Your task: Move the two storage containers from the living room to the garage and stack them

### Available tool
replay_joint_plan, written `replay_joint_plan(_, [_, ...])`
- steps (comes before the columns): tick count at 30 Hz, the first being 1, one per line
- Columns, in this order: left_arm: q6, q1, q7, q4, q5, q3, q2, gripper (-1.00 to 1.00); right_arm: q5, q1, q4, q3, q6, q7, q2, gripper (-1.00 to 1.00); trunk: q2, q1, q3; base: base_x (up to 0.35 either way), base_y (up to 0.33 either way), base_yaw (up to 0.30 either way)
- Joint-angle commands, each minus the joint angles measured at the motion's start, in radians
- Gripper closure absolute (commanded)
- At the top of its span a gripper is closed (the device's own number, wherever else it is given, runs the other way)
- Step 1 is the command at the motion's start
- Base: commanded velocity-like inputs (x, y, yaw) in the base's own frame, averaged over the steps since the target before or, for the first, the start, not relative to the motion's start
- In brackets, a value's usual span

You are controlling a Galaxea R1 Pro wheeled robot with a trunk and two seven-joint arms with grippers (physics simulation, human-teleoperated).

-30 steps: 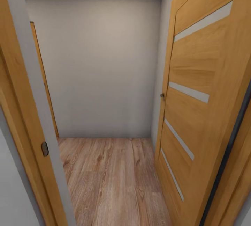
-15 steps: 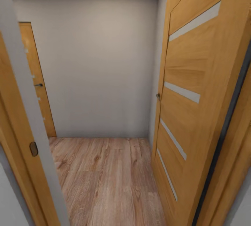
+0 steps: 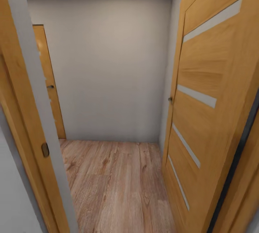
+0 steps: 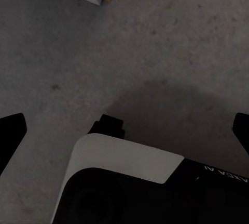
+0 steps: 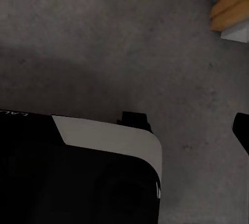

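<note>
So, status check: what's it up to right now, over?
Left gripper open, empty. Right gripper: one fingertip seen, state unclear. Grey concrete floor underneath, wood-floored hallway ahead. Orange door at right crowds the doorway.

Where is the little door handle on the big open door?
In the head view, the handle sits on the right side, at the edge of the open wooden door, right next to the white wall.

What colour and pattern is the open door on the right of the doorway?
Orange-tan wood grain with pale slanted strips across the open door, best seen in the head view.
</note>
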Motion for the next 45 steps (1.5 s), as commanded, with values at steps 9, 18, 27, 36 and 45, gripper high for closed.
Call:
replay_joint_plan(9, [-0.001, -0.001, 0.003, 0.000, 0.003, 0.001, -0.001, -1.00, -0.004, -0.001, 0.003, 0.010, -0.006, 0.002, 0.000, -1.00, -0.001, 0.000, -0.001, 0.000, 0.000, 0.048])
replay_joint_plan(18, [-0.001, -0.001, 0.003, 0.000, 0.003, 0.000, 0.001, -1.00, -0.005, -0.001, 0.003, 0.010, -0.008, 0.002, -0.001, -1.00, -0.001, 0.000, -0.001, 0.108, 0.000, 0.001])
replay_joint_plan(27, [-0.001, -0.001, 0.003, 0.000, 0.003, 0.001, 0.001, -1.00, -0.007, -0.001, 0.003, 0.009, -0.006, 0.002, 0.000, -1.00, -0.001, 0.000, -0.001, 0.313, 0.000, 0.000])
replay_joint_plan(36, [-0.001, -0.001, 0.003, 0.000, 0.004, 0.001, 0.002, -1.00, -0.007, -0.001, 0.003, 0.009, -0.006, 0.002, 0.000, -1.00, -0.001, 0.000, -0.001, 0.311, -0.049, 0.000])
replay_joint_plan(45, [-0.001, -0.001, 0.003, 0.000, 0.004, 0.001, 0.002, -1.00, -0.007, -0.001, 0.003, 0.009, -0.006, 0.002, 0.000, -1.00, -0.001, 0.000, -0.001, 0.174, -0.106, 0.000])
